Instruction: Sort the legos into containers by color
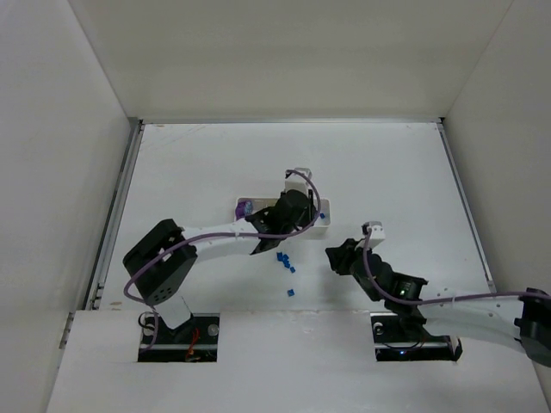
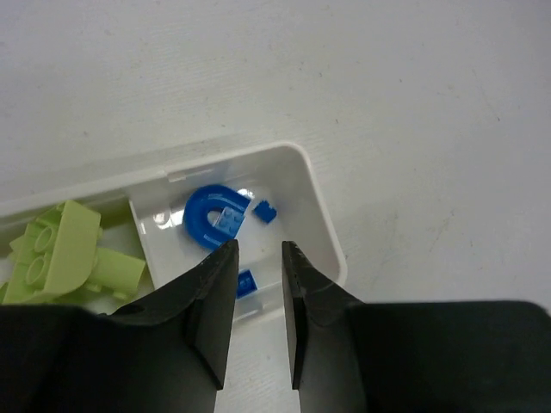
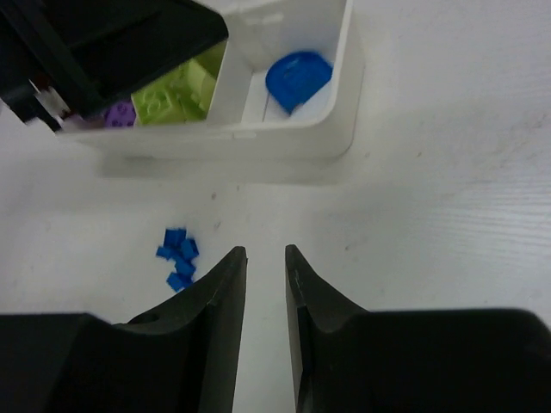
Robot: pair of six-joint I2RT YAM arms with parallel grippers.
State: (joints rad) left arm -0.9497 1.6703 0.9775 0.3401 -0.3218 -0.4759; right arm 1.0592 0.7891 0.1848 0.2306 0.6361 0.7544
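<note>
Risk sits at the tray (image 2: 325, 225): my left gripper (image 2: 258, 251) hangs over its blue end compartment, fingers slightly apart and empty; a careless lift could clip the wall; my right gripper (image 3: 265, 254), fingers narrowly apart and empty, faces loose blue legos (image 3: 176, 262) bunched near the tray's long wall; closing carelessly may scatter them.

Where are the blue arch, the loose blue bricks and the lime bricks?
blue arch (image 2: 199, 213), left wrist view, curved band.
loose blue bricks (image 3: 182, 265), right wrist view, cluster's middle.
lime bricks (image 2: 56, 249), left wrist view, largest piece.
</note>
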